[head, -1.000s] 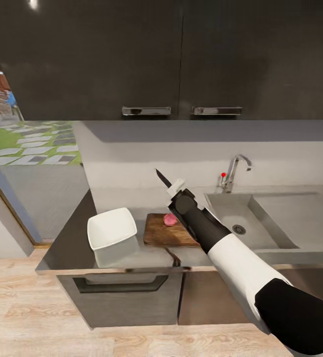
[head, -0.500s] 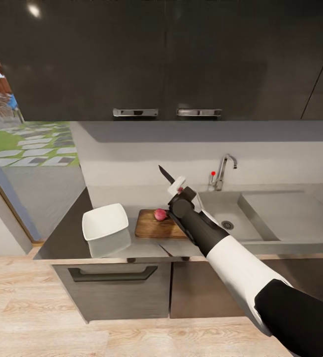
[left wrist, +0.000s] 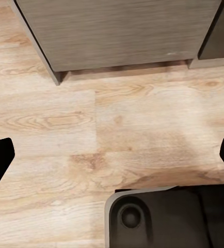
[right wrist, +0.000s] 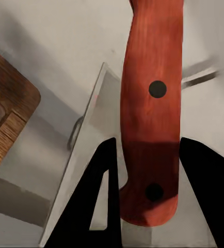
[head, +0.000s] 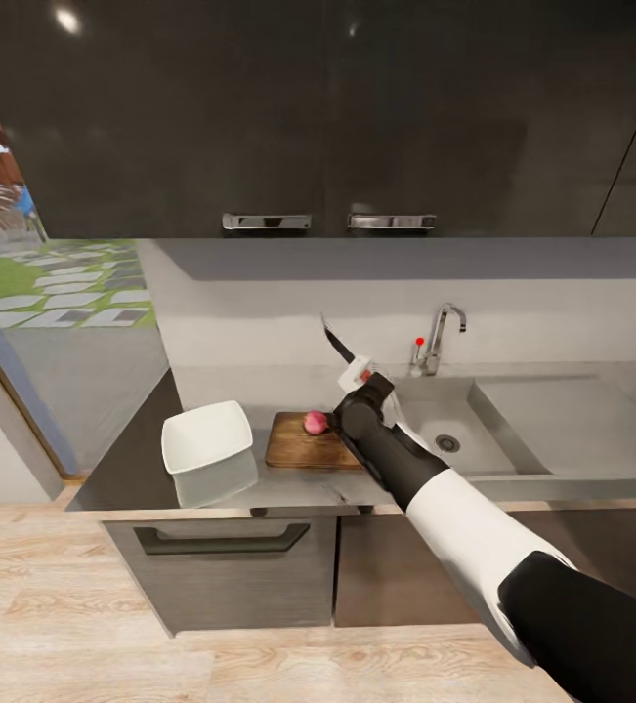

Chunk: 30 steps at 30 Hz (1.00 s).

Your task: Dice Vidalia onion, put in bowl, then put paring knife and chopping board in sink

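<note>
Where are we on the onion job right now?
Done: the Vidalia onion is out of the sink and sits whole on the chopping board. In hand: right gripper holds the paring knife, blade raised. Left: dicing, filling the bowl, then sinking knife and board.

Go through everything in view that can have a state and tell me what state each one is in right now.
Pinkish-red round Vidalia onion: whole, uncut, on the board.
Brown wooden chopping board: flat on the countertop.
Red-handled paring knife: gripped, blade raised.
White squarish bowl: empty, upright.
Stainless-steel sink: basin empty.
Right claw: shut on the knife handle.
Left claw: open, over the wooden floor.
</note>
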Available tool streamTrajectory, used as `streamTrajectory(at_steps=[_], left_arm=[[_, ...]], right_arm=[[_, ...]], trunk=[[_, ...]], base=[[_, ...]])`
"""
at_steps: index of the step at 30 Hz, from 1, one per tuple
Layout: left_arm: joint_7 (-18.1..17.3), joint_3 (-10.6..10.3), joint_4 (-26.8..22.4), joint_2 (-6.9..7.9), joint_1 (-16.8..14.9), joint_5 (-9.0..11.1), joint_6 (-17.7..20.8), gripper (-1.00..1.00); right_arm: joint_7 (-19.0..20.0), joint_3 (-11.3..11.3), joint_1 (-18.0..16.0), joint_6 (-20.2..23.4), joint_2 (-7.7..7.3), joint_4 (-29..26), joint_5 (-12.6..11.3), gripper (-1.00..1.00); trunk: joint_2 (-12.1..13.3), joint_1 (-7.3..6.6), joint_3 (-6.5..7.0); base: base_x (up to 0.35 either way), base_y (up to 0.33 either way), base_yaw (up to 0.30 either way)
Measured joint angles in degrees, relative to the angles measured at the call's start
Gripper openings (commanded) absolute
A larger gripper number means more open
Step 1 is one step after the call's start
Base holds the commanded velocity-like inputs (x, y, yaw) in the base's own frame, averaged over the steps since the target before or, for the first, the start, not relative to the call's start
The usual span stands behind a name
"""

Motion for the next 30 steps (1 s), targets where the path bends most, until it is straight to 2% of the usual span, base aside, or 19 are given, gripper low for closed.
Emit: streamTrajectory(at_steps=[6,17,19,20,22,25,30], left_arm=[[0.0,0.0,0.0,-0.01,0.0,0.0,0.1,1.00],[0.0,0.0,0.1,0.00,0.0,0.0,0.1,1.00],[0.0,0.0,0.1,0.00,0.0,0.0,0.1,1.00],[0.0,0.0,0.1,0.00,0.0,0.0,0.1,1.00],[0.0,0.0,0.1,0.00,0.0,0.0,0.1,1.00],[0.0,0.0,0.1,0.00,0.0,0.0,0.1,1.00],[0.0,0.0,0.1,0.00,0.0,0.0,0.0,1.00]], right_arm=[[-0.3,0.0,0.1,-5.0,0.00,5.7,-0.1,-1.00],[-0.5,0.4,0.2,-6.6,0.00,7.0,-0.1,-1.00],[-0.5,1.6,0.6,-6.7,0.00,7.1,-0.2,-1.00],[-0.5,3.4,1.3,-7.0,0.00,7.0,-0.3,-1.00],[-0.6,5.4,2.0,-8.2,0.00,7.0,-0.2,-1.00],[-0.8,6.6,2.7,-9.9,0.00,7.0,-0.3,-1.00],[-2.3,7.2,4.4,-10.9,0.00,6.6,-0.3,-1.00]], trunk=[[0.0,0.00,0.00],[0.0,0.00,0.00],[0.0,0.00,0.00],[0.0,0.00,0.00],[0.0,0.00,0.00],[0.0,0.00,0.00],[0.0,0.00,0.00]], base=[[0.000,-0.253,0.000],[0.000,-0.085,0.000],[0.000,-0.003,0.000],[0.000,-0.001,0.000],[0.000,0.000,0.000],[0.000,0.000,0.000],[0.000,0.000,0.000]])
